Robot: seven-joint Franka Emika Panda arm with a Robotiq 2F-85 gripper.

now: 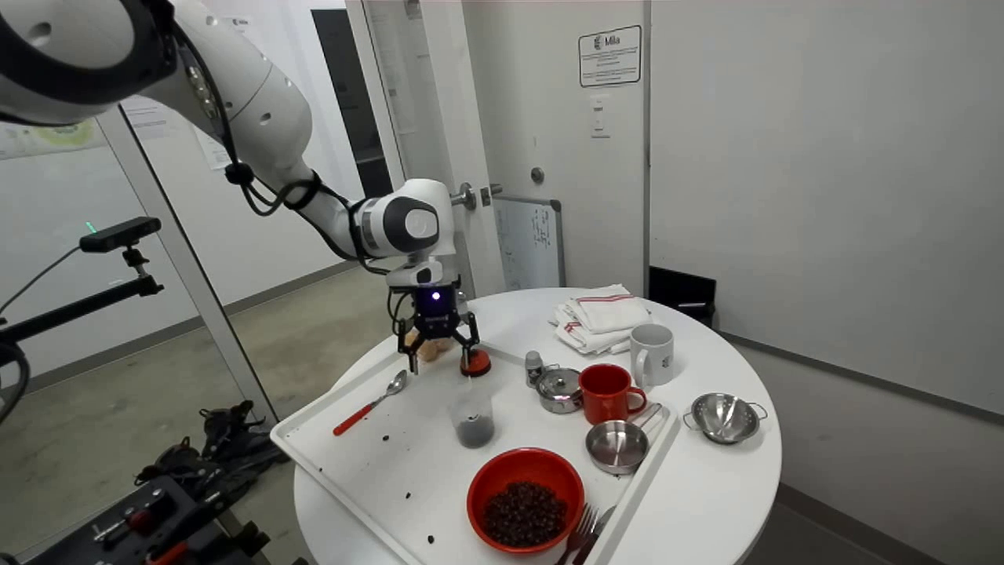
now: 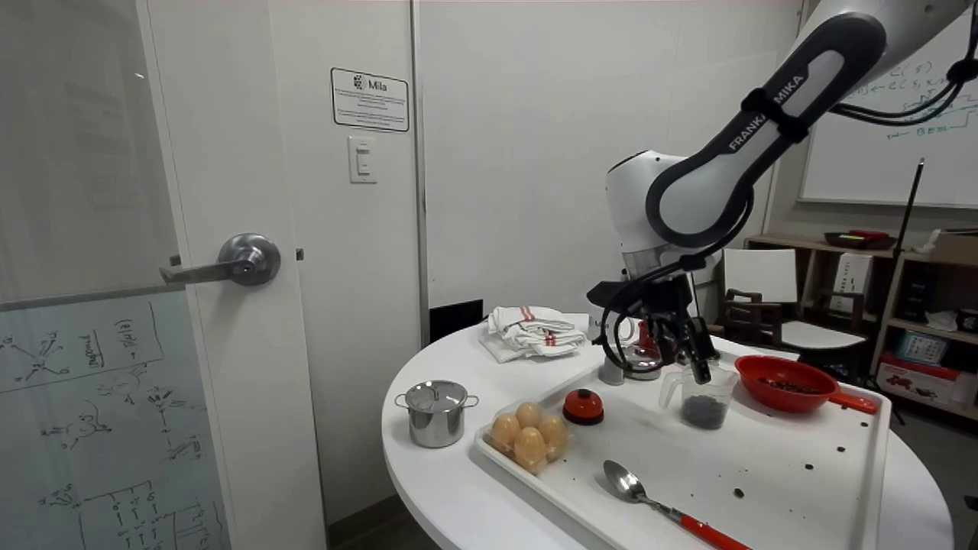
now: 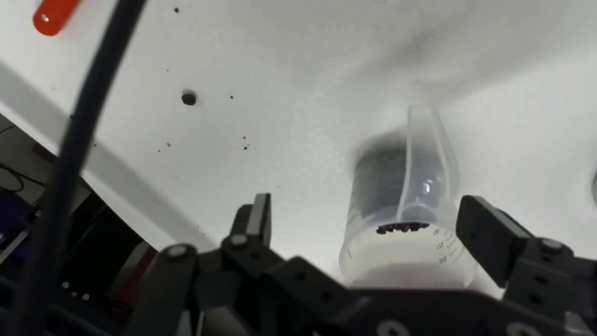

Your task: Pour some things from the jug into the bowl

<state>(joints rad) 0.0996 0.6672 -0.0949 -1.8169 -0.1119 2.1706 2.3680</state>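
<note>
The jug (image 1: 474, 428) is a small clear measuring vessel with dark beans at its bottom. It stands upright on the white tray (image 2: 535, 496) in both exterior views (image 2: 704, 409). In the wrist view the jug (image 3: 380, 189) shows its handle and open rim between the fingers, nearer the right finger. The red bowl (image 1: 494, 475) holds many dark beans and stands nearby on the tray, also in an exterior view (image 2: 775, 393). My gripper (image 1: 441, 367) is open and empty above the jug, fingers pointing down; it also shows in the wrist view (image 3: 366, 214).
A red-handled spoon (image 1: 372, 404), a red-topped object (image 2: 583, 407), an egg pack (image 2: 529, 439), a red cup (image 1: 604, 392), a small pan (image 1: 617, 447), a lidded pot (image 1: 561, 390) and a fork (image 1: 579, 534) surround the jug and bowl. Loose beans dot the tray.
</note>
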